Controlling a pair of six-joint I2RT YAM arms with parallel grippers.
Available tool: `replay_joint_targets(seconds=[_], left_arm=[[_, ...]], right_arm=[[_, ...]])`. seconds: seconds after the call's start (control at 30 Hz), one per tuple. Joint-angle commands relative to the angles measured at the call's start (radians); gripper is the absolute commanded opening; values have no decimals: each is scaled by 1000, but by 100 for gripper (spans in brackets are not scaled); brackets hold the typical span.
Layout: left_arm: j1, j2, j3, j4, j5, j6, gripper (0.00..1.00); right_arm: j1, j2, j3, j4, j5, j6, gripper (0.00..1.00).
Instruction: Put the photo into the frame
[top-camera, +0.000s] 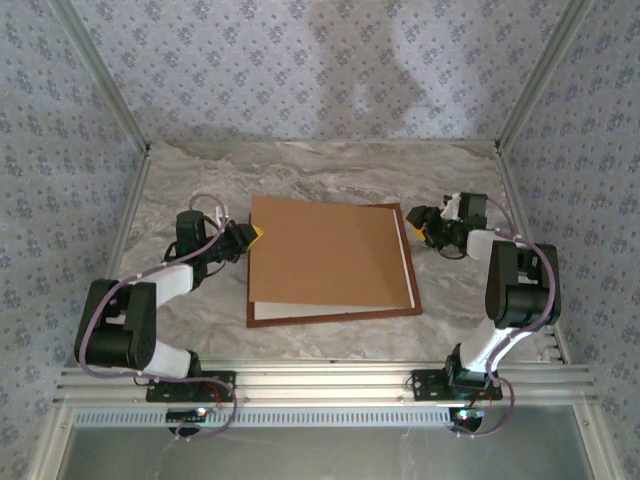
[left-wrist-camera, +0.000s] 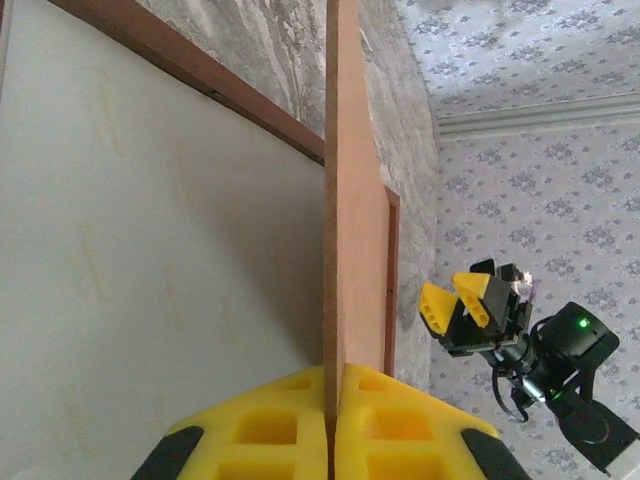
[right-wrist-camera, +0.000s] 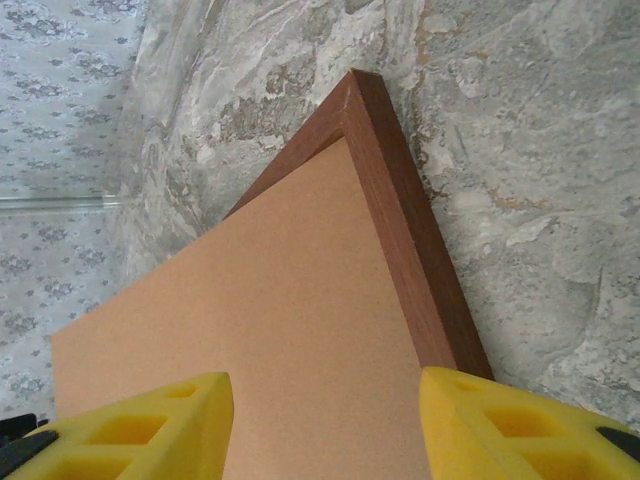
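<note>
A: When looking down from above, find the frame (top-camera: 340, 319) lying flat at the middle of the desk (top-camera: 330, 165). Note the backing board (top-camera: 325, 250) resting askew over it, with a white mat (top-camera: 290, 310) peeking out along 6 and 3 o'clock.

B: And the jaws up there?

A: Left jaws clamped on the board's 9 o'clock edge; right jaws parted, empty, just off the frame's 2 o'clock corner.

B: Moving to the left wrist?

A: Shows the left jaws pressed tight on the backing board (left-wrist-camera: 340, 200), seen edge-on, running up toward 12 o'clock. Spot a frame (left-wrist-camera: 200, 70) rail slanting from 11 o'clock toward centre, and a pale sheet (left-wrist-camera: 150, 250) at 9 o'clock inside it. Cannot tell what sort of sheet. See the right jaws at 4 o'clock, spread, holding nothing.

B: Right wrist, then?

A: Catch the right jaws at 6 o'clock, standing apart, gripping nothing. Beyond them, toward 12 o'clock, meet a frame (right-wrist-camera: 420, 250) corner on the marbled desk (right-wrist-camera: 520, 150), with the backing board (right-wrist-camera: 270, 340) lying close along the rail.
</note>
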Motion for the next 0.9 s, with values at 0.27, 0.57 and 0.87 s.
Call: replay_joint_targets(seconds=[0.27,0.57,0.87], left_arm=[[-53,43,0,-16,-104,35,10],[-95,108,79,-153,-116,139,40],[-123,139,145,-299,-157,230,68]], right_arm=[[27,10,-9,-48,47,-54,54],[33,5,-5,-56,55,-61,54],[36,0,-5,-61,50,-64,54]])
